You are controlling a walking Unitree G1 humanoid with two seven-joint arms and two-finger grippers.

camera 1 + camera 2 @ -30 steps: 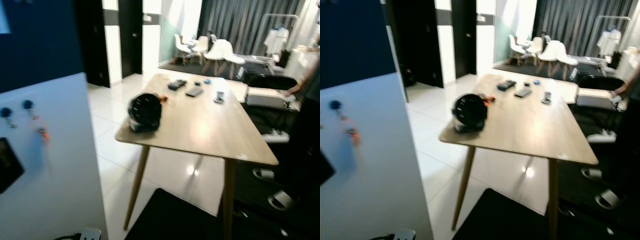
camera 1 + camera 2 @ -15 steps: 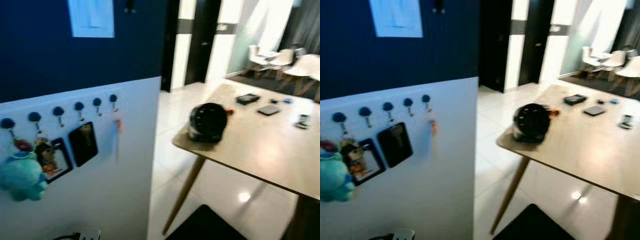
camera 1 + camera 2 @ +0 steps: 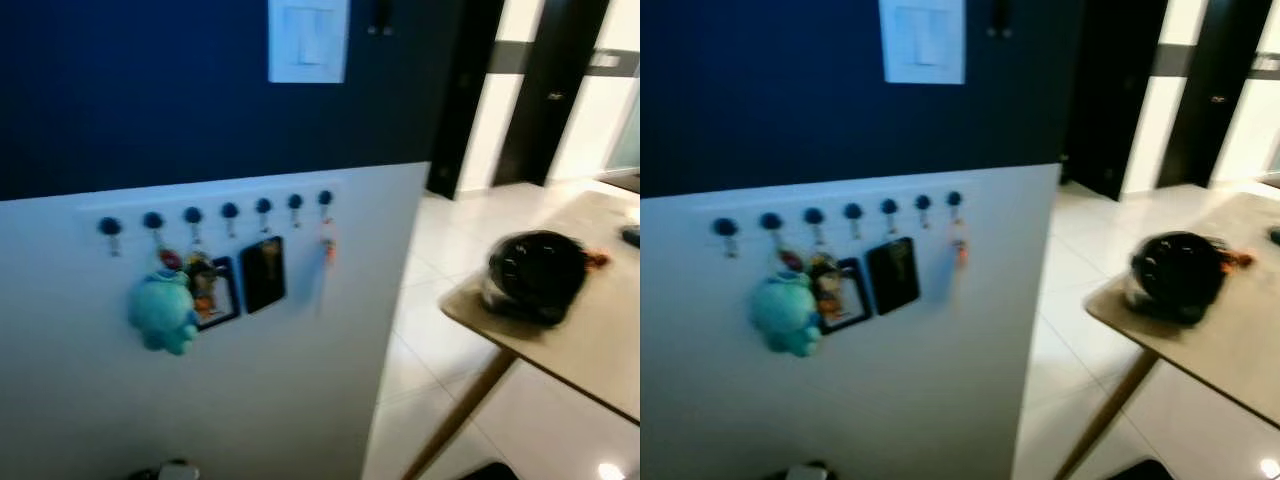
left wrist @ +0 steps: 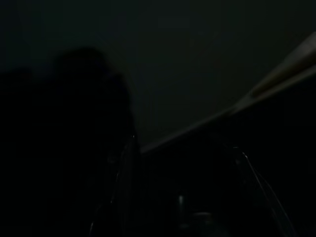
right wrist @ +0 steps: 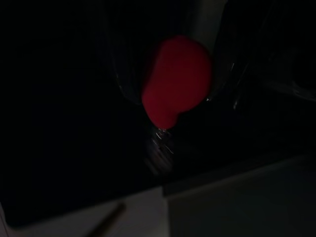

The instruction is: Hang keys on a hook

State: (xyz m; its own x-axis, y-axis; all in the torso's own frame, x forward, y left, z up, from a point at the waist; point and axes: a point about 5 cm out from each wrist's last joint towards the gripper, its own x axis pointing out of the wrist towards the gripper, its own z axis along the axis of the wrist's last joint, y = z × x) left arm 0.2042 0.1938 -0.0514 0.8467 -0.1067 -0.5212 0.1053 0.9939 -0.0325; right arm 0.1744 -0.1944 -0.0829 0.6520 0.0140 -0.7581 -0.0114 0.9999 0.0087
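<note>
Head views (blurred): white half-wall [image 3: 250, 400] with row of 7 blue-knobbed hooks [image 3: 229, 211]. Teal plush [image 3: 163, 312], photo tag [image 3: 210, 292], black card holder [image 3: 263, 273] hang from middle hooks; small orange charm [image 3: 327, 240] under rightmost. Light switch [image 3: 308, 40] on dark blue wall above. Wooden table [image 3: 590, 350] to right, black round object [image 3: 534, 275] on its near corner.

Left wrist view: near black; left gripper [image 4: 182, 197] finger outlines faint, cannot tell gap.

Right wrist view: dark; right gripper [image 5: 173, 94] fingers clamp red key fob [image 5: 177, 80], keys [image 5: 159, 143] glint faintly beside it.

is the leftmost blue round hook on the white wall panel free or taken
Free. The leftmost blue round hook has nothing hanging from it, while the teal plush toy hangs below the next hook along.
</note>
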